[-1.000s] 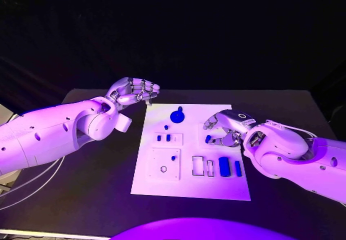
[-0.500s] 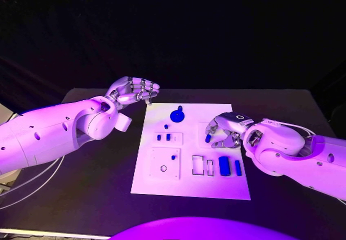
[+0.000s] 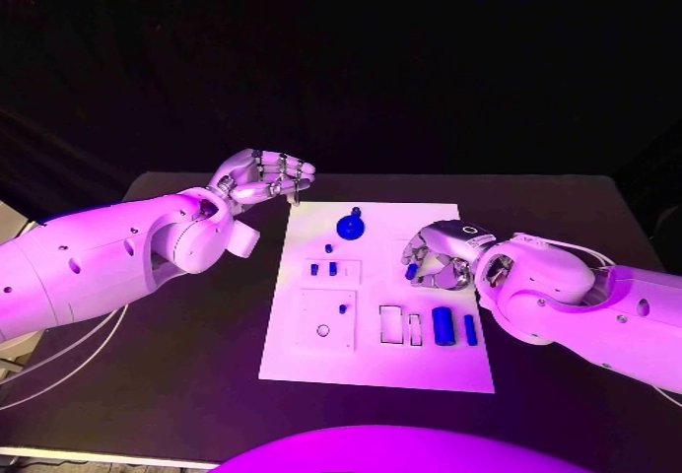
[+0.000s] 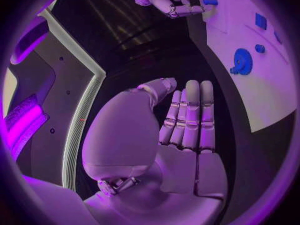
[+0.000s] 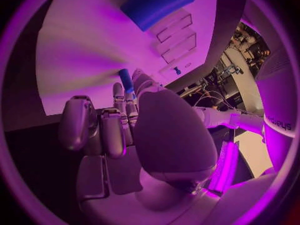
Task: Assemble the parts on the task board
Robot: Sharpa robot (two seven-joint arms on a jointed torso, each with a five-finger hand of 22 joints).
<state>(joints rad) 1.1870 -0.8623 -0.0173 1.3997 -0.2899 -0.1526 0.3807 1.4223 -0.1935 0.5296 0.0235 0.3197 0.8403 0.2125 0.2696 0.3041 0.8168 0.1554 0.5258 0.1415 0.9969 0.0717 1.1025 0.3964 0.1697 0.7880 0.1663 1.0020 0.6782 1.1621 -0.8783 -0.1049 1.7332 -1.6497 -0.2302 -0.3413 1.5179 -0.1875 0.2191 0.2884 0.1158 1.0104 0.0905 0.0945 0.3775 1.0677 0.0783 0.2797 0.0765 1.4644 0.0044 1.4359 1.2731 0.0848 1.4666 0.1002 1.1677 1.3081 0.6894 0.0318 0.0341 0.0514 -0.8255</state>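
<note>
1. The left hand (image 3: 264, 178) hovers over the dark tabletop (image 3: 185, 384), just beyond the far-left corner of the task board (image 3: 376, 370); its fingers are curled in and hold nothing.
2. On the task board, a round blue part (image 3: 348, 228) sits near the far edge. Two small blue parts (image 3: 322, 268) stand nearer, left of centre.
3. Two blue parts (image 3: 453, 326) lie toward the near right.
4. The right hand (image 3: 441, 256) is above the board's right side, pinching a small blue part (image 3: 411, 271) between its fingertips.
</note>
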